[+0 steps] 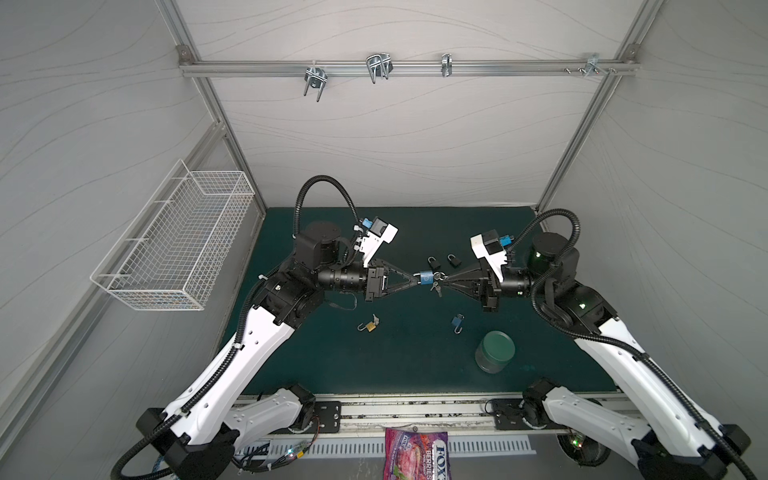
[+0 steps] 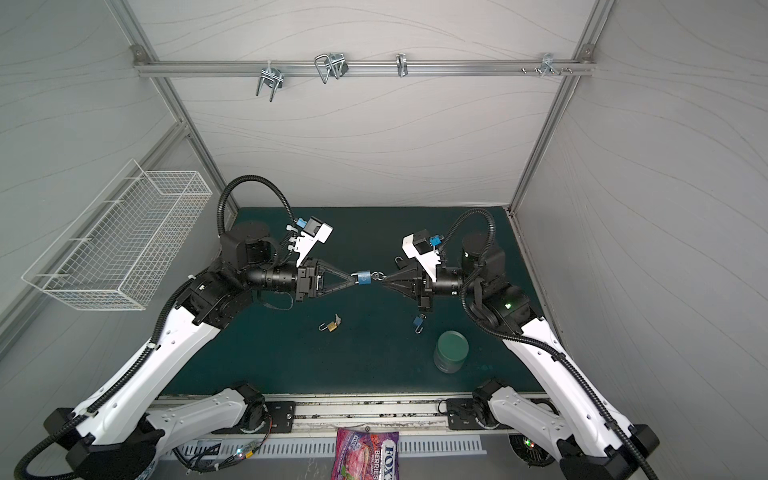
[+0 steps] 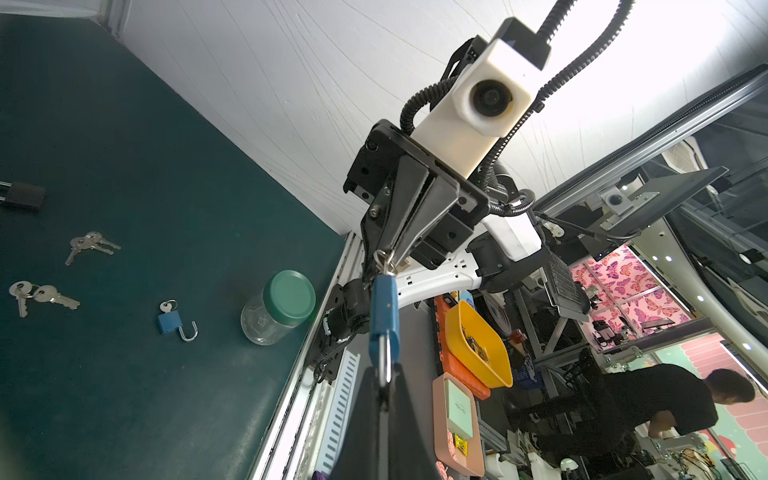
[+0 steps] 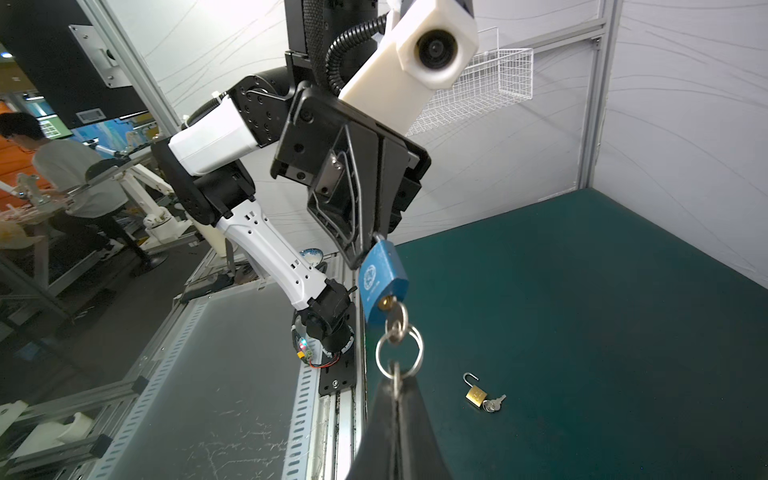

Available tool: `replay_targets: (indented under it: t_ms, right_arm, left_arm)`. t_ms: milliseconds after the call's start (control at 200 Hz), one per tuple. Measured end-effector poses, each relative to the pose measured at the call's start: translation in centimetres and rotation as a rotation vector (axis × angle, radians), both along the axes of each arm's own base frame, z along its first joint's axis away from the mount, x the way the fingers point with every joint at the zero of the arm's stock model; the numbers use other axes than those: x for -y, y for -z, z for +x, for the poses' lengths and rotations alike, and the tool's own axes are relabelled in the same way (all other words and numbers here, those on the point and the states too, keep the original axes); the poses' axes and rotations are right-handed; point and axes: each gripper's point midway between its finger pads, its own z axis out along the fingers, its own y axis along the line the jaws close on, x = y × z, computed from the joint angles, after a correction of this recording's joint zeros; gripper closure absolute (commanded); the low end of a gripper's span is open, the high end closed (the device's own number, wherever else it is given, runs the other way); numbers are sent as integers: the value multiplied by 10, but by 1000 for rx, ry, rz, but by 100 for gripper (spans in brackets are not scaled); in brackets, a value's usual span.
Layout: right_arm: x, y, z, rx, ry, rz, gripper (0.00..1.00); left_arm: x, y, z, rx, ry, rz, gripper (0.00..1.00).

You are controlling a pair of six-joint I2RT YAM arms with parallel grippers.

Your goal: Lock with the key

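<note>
1. The left hand [image 1: 415,277] is closed on the shackle [image 3: 385,361] of the blue padlock [image 1: 426,277]. It holds the lock in the air above the green surface [image 1: 374,365], between the two hands and near the middle of both top views.
2. The right hand [image 1: 448,281] is closed. In the right wrist view its tips pinch a flat metal piece hung on the key ring [image 4: 419,353], which we read as a second key [image 4: 395,376]. The key [image 4: 397,322] that matters sits in the keyhole, with its bow just clear of those tips.
3. We judge the step in hand to be turning the key. A grip on a neighbouring key passes little twist through a loose ring, so we advise taking the inserted key by its bow.
4. We keep the right wrist's axis in line with the keyway and turn without pulling, so the key does not slide out.
5. The left hand grips only the shackle, so the body may swivel under the twist; a firm, square hold counters this. We cannot tell whether the shackle is pressed fully home, and locking needs that.
6. The padlock has a matt blue body with a round emblem on one face, a brass-coloured keyhole in its end and a thin steel shackle. It looks small, hard and smooth, and we expect it to slip easily.
</note>
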Motion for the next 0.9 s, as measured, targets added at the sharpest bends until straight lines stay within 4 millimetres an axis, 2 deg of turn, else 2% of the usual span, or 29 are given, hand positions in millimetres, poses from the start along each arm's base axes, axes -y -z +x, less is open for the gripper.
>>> replay_targets:
  t_ms: [235, 665, 775, 900]
  right_arm:
    - [9, 7, 5, 0, 78, -45, 100]
    - [28, 8, 8, 9, 193, -70, 100]
    - [29, 18, 13, -26, 222, -105, 100]
    - [28, 45, 24, -104, 263, -194, 100]
  left_arm:
    - [-3, 9, 0, -6, -17, 44, 100]
    - [-9, 20, 8, 0, -71, 100, 100]
    - [-12, 29, 15, -3, -122, 141, 100]
    - [-21, 44, 29, -9, -219, 217, 100]
